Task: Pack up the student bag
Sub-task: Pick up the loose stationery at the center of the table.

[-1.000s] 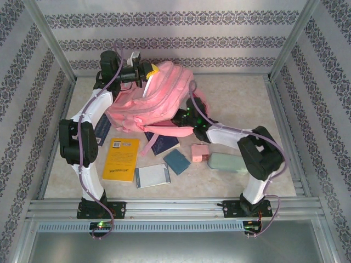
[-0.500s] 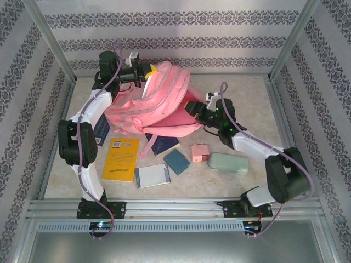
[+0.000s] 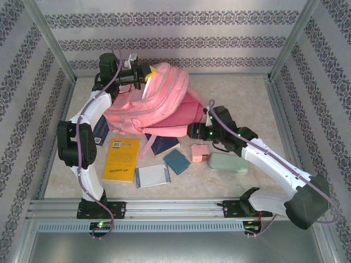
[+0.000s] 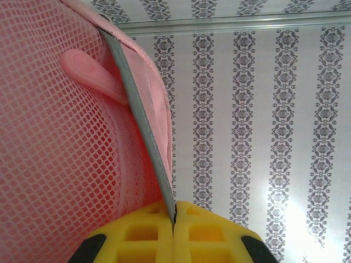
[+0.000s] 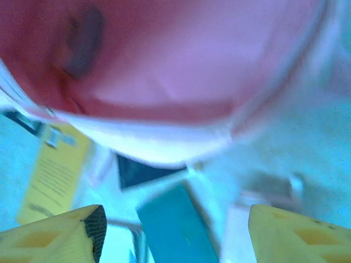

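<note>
The student bag (image 3: 156,98), a big pink backpack, lies tilted at the back of the table. My left gripper (image 3: 146,74) is shut on the bag's top edge and holds it raised. In the left wrist view the yellow fingers (image 4: 137,235) pinch the bag's grey trim (image 4: 142,120), beside pink mesh (image 4: 60,142). My right gripper (image 3: 191,130) stands open just off the bag's lower right edge. Blurred in the right wrist view, the right gripper (image 5: 173,222) holds nothing, with the bag (image 5: 164,55) above it and a teal notebook (image 5: 175,230) below.
In front of the bag lie a yellow book (image 3: 122,159), a dark blue booklet (image 3: 163,144), a teal notebook (image 3: 176,161), a silver-white notebook (image 3: 152,176), a small pink box (image 3: 199,152) and a pale green case (image 3: 227,163). Metal frame posts and patterned walls surround the table.
The right arm has drawn back from the bag's opening and stretched out low to the right, its gripper now in front of the bag's lower edge. The left gripper has kept its hold.
</note>
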